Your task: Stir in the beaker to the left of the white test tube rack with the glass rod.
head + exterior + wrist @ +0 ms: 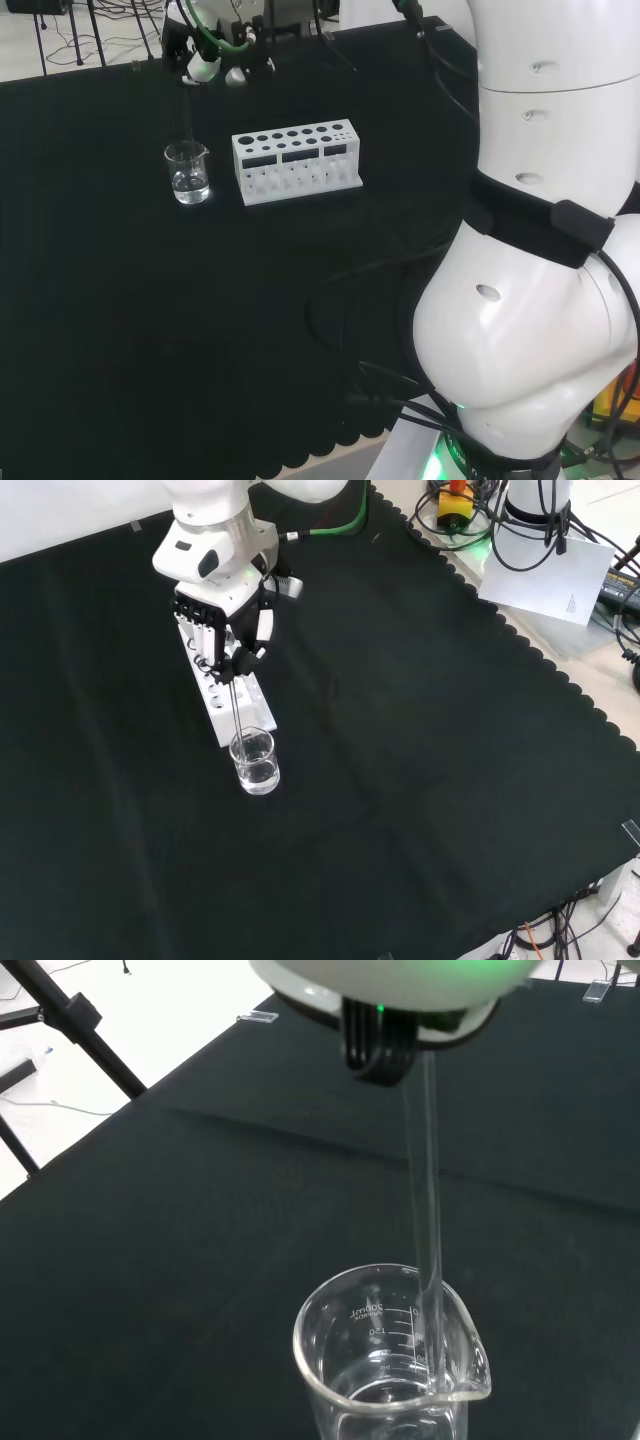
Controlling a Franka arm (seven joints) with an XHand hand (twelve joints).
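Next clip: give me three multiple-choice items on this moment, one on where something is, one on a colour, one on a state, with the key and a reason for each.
1. In the head view, the beaker stands where relative to the test tube rack?
A. left
B. right
C. on top

2. The rack's colour?
A. red
B. white
C. blue

3. The glass rod is
A. lying on the cloth
B. standing in the rack
C. held by the hand, its lower end in the beaker

Key: 1 A, beaker sits left of the rack. 2 B, plainly white on black cloth. 3 C, fingers curl round the rod, which dips inside the rim.
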